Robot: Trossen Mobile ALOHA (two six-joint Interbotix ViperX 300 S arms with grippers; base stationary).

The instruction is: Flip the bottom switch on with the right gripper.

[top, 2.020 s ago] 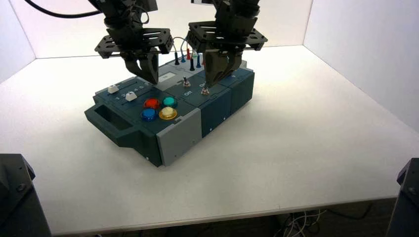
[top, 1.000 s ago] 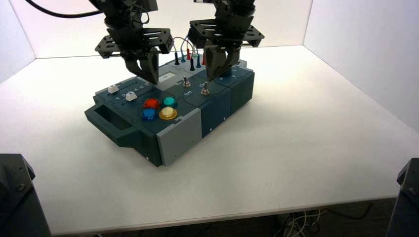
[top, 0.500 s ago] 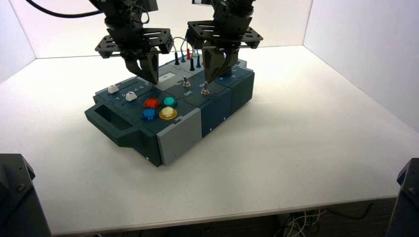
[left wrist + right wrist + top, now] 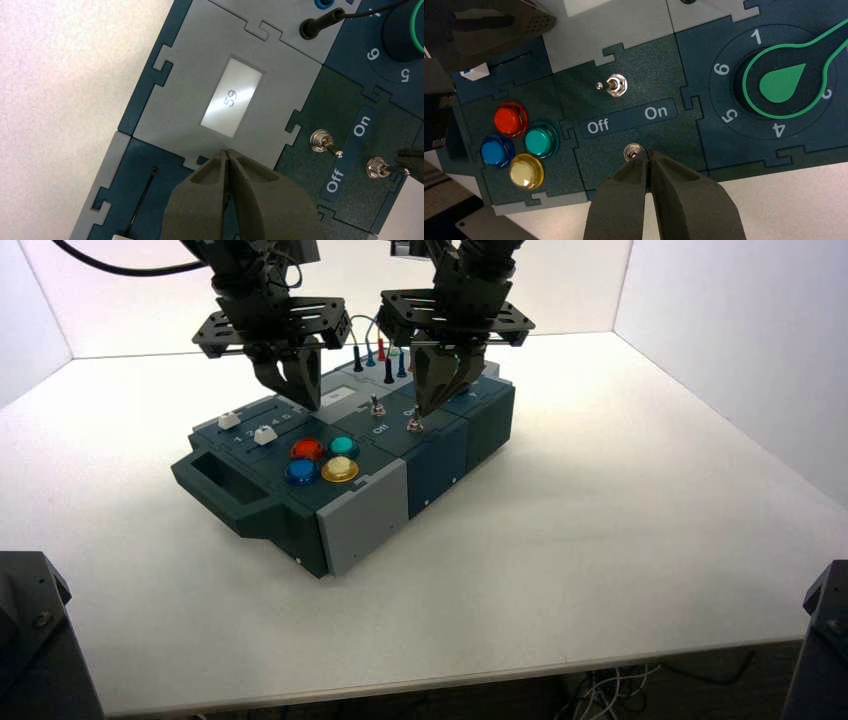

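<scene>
The bottom switch [image 4: 633,151], a tiny silver toggle below the white "Off"/"On" print, sits on the dark box panel near the box's edge. It also shows in the high view [image 4: 413,423] and the left wrist view [image 4: 376,168]. My right gripper [image 4: 647,153] is shut, and its closed fingertips touch the switch on its "On" side. The fingertips hide most of the lever. In the high view the right gripper [image 4: 424,408] hangs just above the switch. My left gripper [image 4: 227,153] is shut and empty, and hovers over the grey display panel [image 4: 231,97].
The top switch [image 4: 616,85] leans toward "Off". A dial with a green pointer [image 4: 781,82] lies beside the switches. Red, blue, teal and yellow buttons [image 4: 519,145] cluster on the other side. Plugged wires [image 4: 380,355] stand at the box's back.
The right gripper rose a little off the switch, then came back down onto it. The left gripper has not moved.
</scene>
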